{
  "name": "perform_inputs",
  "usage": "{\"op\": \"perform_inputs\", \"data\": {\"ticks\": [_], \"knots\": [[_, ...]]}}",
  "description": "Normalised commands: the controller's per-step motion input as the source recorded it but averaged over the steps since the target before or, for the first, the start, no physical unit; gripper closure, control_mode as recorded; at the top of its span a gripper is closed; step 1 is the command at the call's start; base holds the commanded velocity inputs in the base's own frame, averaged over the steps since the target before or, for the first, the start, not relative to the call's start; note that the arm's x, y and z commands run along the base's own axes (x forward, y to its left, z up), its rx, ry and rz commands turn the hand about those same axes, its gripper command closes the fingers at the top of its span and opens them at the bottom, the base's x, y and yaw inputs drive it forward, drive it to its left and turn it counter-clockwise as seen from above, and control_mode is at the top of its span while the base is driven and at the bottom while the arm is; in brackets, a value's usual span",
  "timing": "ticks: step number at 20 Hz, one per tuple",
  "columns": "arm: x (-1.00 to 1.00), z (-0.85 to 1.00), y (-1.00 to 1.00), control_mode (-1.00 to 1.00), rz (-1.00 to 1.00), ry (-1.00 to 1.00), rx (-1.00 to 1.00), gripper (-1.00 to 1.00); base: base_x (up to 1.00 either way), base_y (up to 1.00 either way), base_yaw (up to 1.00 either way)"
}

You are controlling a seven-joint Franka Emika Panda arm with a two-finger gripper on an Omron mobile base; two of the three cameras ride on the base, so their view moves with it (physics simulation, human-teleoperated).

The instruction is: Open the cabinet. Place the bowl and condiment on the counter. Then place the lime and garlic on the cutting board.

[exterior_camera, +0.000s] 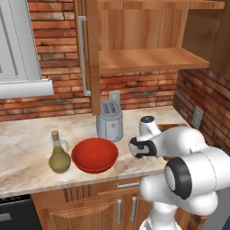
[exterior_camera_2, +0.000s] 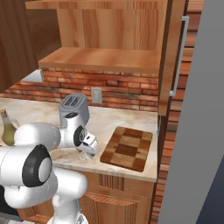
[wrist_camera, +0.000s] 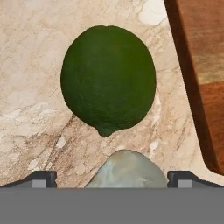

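Arm bent low, gripper [wrist_camera: 112, 179] wide open

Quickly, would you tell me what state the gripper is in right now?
Gripper: open, holding nothing; it hangs low over the counter above the lime and the garlic.

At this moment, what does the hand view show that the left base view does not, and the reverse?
Hand view alone: the lime and, nearer the open claw, the pale garlic, both lying on the marble beside the cutting board.
Left base view alone: the red bowl, the condiment, the toaster and the cabinet, door open, shelves bare.
Both: the counter.
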Motion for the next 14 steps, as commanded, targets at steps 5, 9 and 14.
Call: {"op": "perform_inputs", "data": {"ticks": [5,9,14], "knots": [[-0.04,-0.45,0.00,-1.00,0.00,0.00,-0.07,1.00,0.00,0.00,0.00],[-0.13,-0.53,-0.02,-1.00,0.00,0.00,-0.07,1.00,0.00,0.00,0.00],[-0.30,-0.48,-0.04,-1.00,0.00,0.00,-0.07,1.00,0.00,0.00,0.00]]}}
